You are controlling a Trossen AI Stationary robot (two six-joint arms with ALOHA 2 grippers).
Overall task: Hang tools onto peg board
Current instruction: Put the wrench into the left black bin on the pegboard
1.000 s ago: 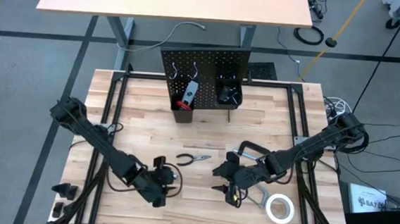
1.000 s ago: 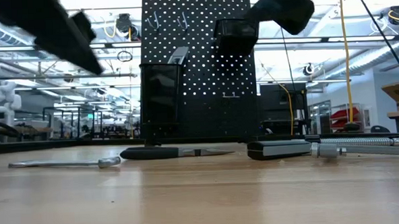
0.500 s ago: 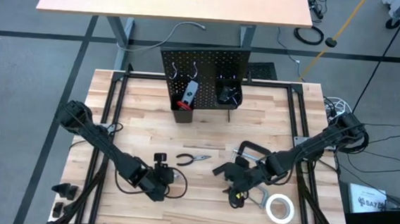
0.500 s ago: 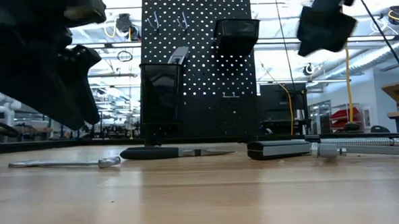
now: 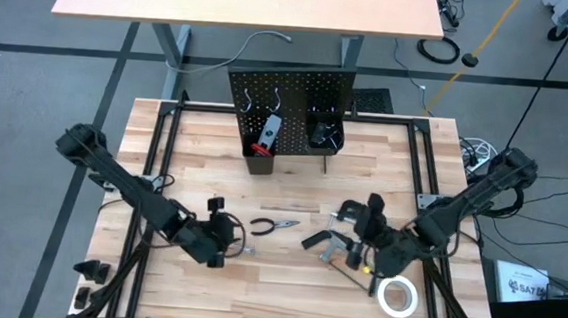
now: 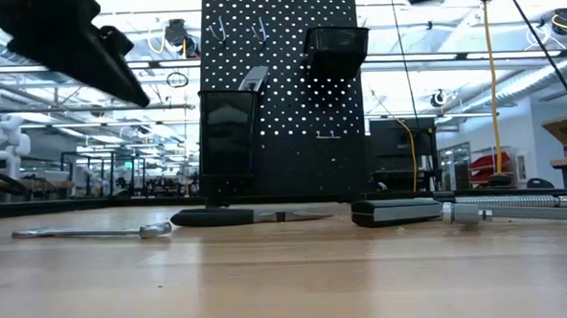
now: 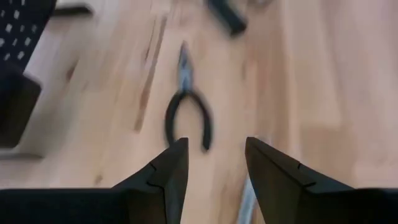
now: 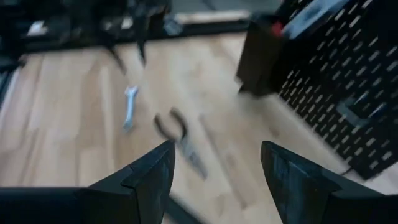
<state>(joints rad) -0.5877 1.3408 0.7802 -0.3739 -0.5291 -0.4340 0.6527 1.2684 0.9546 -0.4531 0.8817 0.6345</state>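
Note:
The peg board (image 5: 291,91) stands upright at the table's far middle, with two black bins; a red-and-grey tool (image 5: 267,136) sticks out of the left bin. Dark-handled pliers (image 5: 272,224) lie flat mid-table, also seen in the left wrist view (image 7: 186,106). A silver wrench (image 8: 129,107) lies flat near them. The bar clamp (image 5: 336,245) and the white tape roll (image 5: 397,295) lie at the near right. My left gripper (image 5: 219,227) hovers open just left of the pliers, pointing at them. My right gripper (image 5: 365,223) hovers open over the bar clamp. Neither holds anything.
The low view shows the pliers (image 6: 238,217), the wrench (image 6: 90,232) and the bar clamp (image 6: 458,209) lying along the table in front of the peg board (image 6: 281,92). Black frame rails (image 5: 153,170) run along both table sides. A second tan table (image 5: 245,1) stands beyond.
Both grippers have risen and moved toward the far edge. The left one came from the near side of the pliers to beside them. The right one swung toward the table's right and turned, now pointing more level toward the peg board. No tool has moved.

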